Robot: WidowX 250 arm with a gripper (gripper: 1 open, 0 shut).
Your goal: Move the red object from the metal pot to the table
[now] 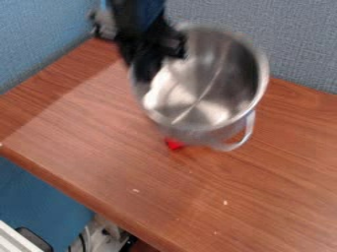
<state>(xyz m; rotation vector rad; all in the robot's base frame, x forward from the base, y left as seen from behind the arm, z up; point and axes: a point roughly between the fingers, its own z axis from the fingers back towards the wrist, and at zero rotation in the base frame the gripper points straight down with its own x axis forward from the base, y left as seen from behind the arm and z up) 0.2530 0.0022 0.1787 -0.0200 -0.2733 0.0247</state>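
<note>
1. My end effector is together, clamped on the pot at its rim, on the left side as the camera sees it. Fingertips dark and blurred; exact contact hard to read.
2. Pot: shiny steel, tilted, its mouth turned toward the camera. Inside visible, bright glare on the wall and bottom. It looks raised off the bench, over the far part, nearer the far edge than the near one.
3. Wire handle hangs in a loop at the pot's lower right, in camera view.
4. Red block: outside the pot, on the bench, out from the far edge. Only a small piece shows, just below the pot's lower wall in view; the rest is hidden behind the pot. Cannot tell whether they touch.
5. Bench: reddish-brown wood grain, a few pale specks toward the near edge. Grey partition behind the far edge.
</note>
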